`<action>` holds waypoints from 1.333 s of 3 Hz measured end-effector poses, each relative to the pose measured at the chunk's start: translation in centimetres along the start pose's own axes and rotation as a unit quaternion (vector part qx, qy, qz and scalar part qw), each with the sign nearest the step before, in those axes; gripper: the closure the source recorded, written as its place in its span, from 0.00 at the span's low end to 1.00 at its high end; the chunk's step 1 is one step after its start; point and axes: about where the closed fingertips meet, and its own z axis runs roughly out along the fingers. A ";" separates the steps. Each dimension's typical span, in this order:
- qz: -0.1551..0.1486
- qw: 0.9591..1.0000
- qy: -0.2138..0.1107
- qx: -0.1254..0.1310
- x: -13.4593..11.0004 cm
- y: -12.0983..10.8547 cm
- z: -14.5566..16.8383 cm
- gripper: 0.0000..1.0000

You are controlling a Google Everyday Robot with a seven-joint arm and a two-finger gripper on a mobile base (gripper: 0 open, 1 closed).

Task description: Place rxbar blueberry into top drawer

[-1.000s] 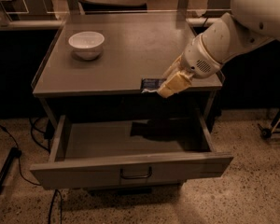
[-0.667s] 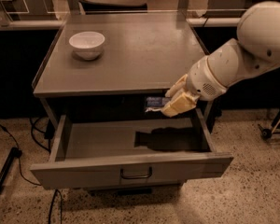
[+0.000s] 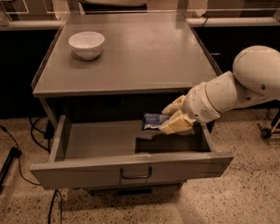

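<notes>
The flat, dark-wrapped snack bar (image 3: pixel 153 121) is held clamped in the jaws of the gripper (image 3: pixel 171 118) over the open grey drawer (image 3: pixel 130 168), below the smooth desk (image 3: pixel 144 55) bearing a round white bowl (image 3: pixel 86 44).

Arm (image 3: pixel 259 76): white, enters at the right edge, reaching down-left across mid-frame.
Wrist (image 3: pixel 207 101): angled toward the centre.
Gripper (image 3: pixel 170 117): just right of centre, tan fingers (image 3: pixel 176 124) clamped on the rxbar blueberry (image 3: pixel 154 121).
</notes>
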 end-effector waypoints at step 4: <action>-0.034 0.999 -0.032 0.017 1.2 -1.7 3.5 1.00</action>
